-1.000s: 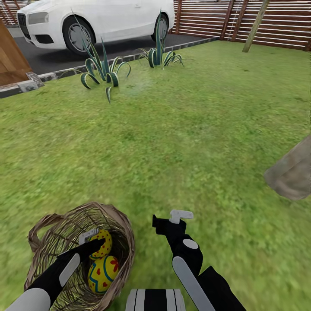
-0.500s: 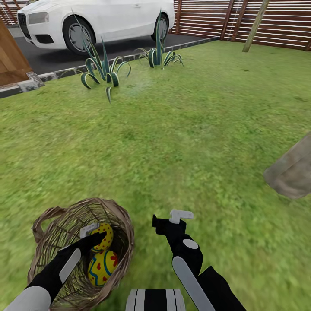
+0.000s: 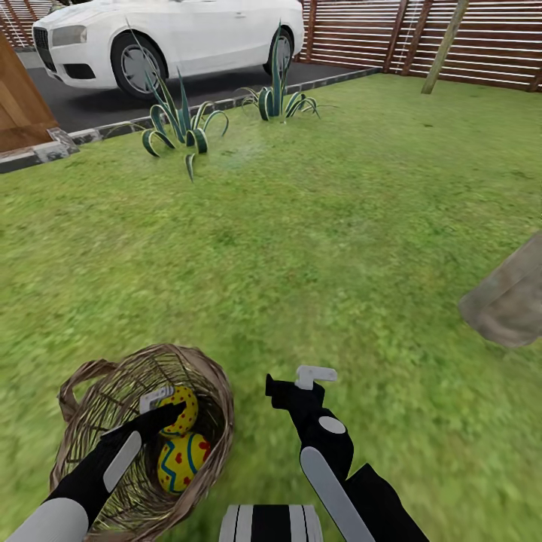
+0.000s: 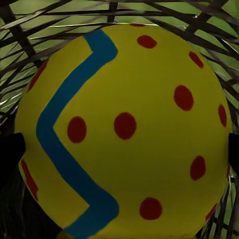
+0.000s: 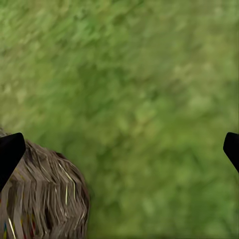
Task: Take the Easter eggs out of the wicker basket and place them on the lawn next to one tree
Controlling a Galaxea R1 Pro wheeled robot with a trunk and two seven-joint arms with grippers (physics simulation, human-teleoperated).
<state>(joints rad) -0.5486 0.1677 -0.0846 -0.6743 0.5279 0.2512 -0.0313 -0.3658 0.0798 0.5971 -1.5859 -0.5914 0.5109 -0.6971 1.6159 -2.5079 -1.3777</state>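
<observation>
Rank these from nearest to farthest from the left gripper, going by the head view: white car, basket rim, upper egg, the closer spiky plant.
1. Upper egg, at the left gripper, inside the basket.
2. Basket rim, just to its right.
3. Closer spiky plant, far ahead by the driveway edge.
4. White car, beyond it on the driveway.

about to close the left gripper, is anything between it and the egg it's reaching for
Nothing visible. The left gripper is inside the wicker basket with its fingertips on either side of the upper Easter egg; a second egg lies below it.
</observation>
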